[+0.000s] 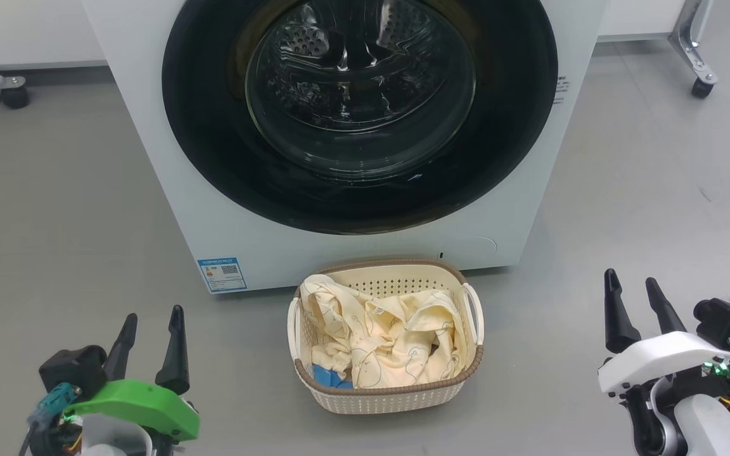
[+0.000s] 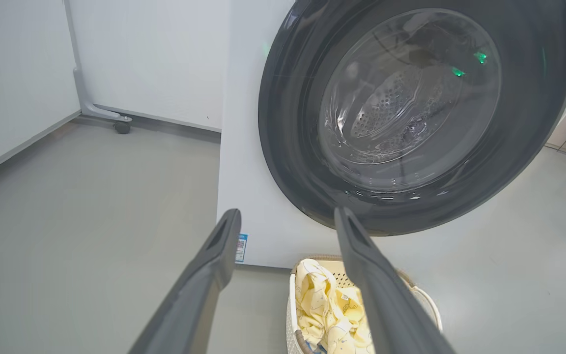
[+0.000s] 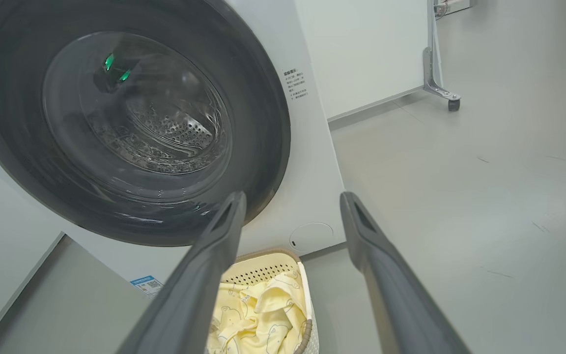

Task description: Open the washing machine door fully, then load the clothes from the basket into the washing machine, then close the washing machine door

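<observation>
Resting before the shut washing machine door [image 1: 360, 107], basket [image 1: 390, 387] holds clothes [image 1: 390, 342].

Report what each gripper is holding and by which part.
Nothing is held. The left gripper and right gripper both stand open and empty, either side of the basket.
</observation>
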Tool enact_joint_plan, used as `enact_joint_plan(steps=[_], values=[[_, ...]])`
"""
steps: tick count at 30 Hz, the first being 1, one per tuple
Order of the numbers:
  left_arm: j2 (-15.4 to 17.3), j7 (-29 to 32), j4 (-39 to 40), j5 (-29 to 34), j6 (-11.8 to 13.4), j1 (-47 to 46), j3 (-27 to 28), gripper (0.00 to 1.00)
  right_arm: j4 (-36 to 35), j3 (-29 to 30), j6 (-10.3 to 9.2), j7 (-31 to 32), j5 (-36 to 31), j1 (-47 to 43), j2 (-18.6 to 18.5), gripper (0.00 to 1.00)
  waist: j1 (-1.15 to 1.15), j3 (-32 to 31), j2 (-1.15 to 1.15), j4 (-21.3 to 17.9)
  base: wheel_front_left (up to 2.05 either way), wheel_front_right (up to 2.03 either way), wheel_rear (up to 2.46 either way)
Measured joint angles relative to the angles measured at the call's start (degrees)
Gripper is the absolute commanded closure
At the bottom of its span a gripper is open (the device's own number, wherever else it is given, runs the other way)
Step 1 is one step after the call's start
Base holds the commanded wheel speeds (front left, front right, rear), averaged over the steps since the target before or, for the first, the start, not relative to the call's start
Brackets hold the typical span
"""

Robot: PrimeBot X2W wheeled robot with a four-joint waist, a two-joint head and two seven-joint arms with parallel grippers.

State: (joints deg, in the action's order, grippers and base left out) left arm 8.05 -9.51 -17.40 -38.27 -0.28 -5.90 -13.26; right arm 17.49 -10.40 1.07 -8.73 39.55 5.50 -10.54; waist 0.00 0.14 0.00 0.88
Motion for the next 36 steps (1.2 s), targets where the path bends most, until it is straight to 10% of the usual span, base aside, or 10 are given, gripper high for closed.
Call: enact_joint_plan(steps=[36], values=[[-2.0,-4.8,-4.5,19.6,2.5,-0.2,-0.3,0.0,-0.4,-2.9,-3.83,-5.5,-19.6,0.0,1.5,0.0,0.0,-0.2,0.0,0.1,0.0,0.0,0.0]])
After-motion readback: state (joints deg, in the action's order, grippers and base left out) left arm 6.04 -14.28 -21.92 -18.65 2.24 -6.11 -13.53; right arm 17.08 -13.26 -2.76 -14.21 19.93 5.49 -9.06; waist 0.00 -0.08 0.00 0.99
